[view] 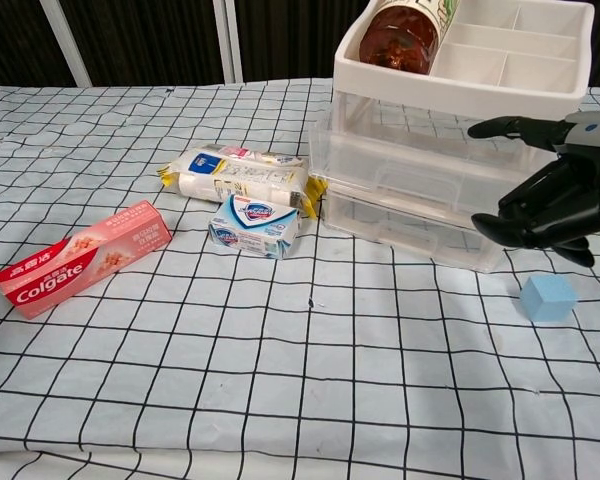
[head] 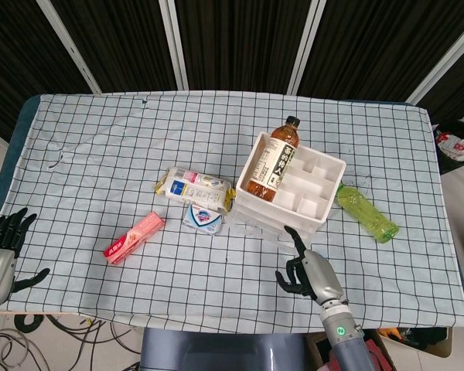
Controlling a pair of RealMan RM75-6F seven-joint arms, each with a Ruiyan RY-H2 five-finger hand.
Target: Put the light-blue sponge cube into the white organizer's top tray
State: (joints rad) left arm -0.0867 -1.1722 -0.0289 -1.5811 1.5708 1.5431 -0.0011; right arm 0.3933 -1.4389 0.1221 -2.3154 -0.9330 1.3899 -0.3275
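Observation:
The light-blue sponge cube (view: 548, 298) lies on the checked cloth, in front of the white organizer (view: 450, 95) and to its right. It shows only in the chest view; in the head view my right hand (head: 305, 270) covers that spot. My right hand (view: 552, 200) hovers just above and behind the cube, thumb stretched out, fingers bent downward, holding nothing. The organizer's top tray (head: 338, 182) has a brown tea bottle (head: 274, 162) lying in its left compartment. My left hand (head: 4, 247) rests open at the table's left front corner.
A pink toothpaste box (view: 80, 258), a soap box (view: 255, 226) and a white snack packet (view: 245, 175) lie left of the organizer. A green bottle (head: 367, 212) lies on its right. The organizer's clear drawers (view: 410, 205) stick out slightly to the left under the tray.

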